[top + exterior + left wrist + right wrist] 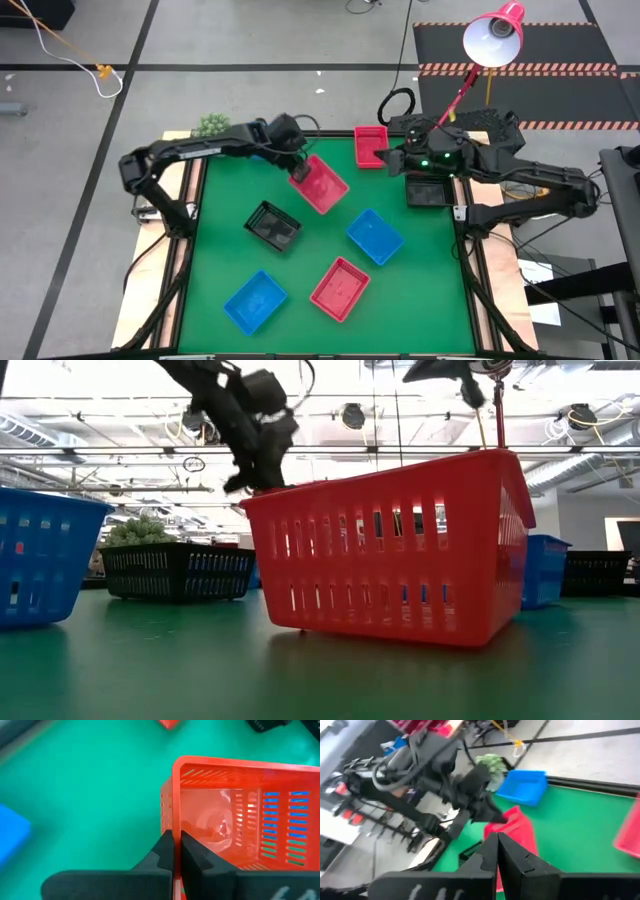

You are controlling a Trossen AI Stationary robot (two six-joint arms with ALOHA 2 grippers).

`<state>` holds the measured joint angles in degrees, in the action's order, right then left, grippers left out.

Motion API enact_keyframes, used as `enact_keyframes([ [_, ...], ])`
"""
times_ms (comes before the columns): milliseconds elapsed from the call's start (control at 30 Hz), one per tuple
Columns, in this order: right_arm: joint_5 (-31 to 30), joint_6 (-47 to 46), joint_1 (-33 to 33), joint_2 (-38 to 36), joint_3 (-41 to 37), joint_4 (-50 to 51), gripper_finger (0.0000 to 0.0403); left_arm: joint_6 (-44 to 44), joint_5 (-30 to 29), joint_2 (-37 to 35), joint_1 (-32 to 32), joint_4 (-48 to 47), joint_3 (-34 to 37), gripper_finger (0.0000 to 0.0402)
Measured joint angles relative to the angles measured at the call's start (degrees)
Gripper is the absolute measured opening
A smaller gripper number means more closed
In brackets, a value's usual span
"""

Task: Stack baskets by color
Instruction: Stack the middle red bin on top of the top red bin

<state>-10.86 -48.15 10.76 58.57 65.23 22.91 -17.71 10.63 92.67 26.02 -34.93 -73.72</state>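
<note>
Pinching the rim of the red basket (pixel 320 184) near the table's far centre, my left gripper (pixel 297 172) stands clamped on its wall, presumably for carrying to another red one; right gripper (pixel 385 158), fingers together, is moving at the far right.

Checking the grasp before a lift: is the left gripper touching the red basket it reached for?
Touching. The left wrist view shows the left gripper shut on the rim of the red basket, one finger on each side of the wall, no gap.
</note>
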Motion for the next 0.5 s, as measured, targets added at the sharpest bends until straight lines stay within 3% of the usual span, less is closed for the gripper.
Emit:
enact_keyframes([
  [200, -2.25, 1.7, -3.97, 9.98, 3.97, -4.25, 0.0016, 6.85, -3.83, -2.24, -0.34, -8.06, -8.52, 0.0007],
  [367, -1.13, 6.07, -4.89, 18.75, 14.48, 6.13, 0.0056, 9.06, -7.25, -2.15, -0.92, -11.13, -14.28, 0.0007],
  [500, -2.67, 16.48, -4.06, 22.58, 18.82, 10.95, 0.0097, 9.0, -7.7, -2.04, -1.07, -11.69, -16.64, 0.0008],
])
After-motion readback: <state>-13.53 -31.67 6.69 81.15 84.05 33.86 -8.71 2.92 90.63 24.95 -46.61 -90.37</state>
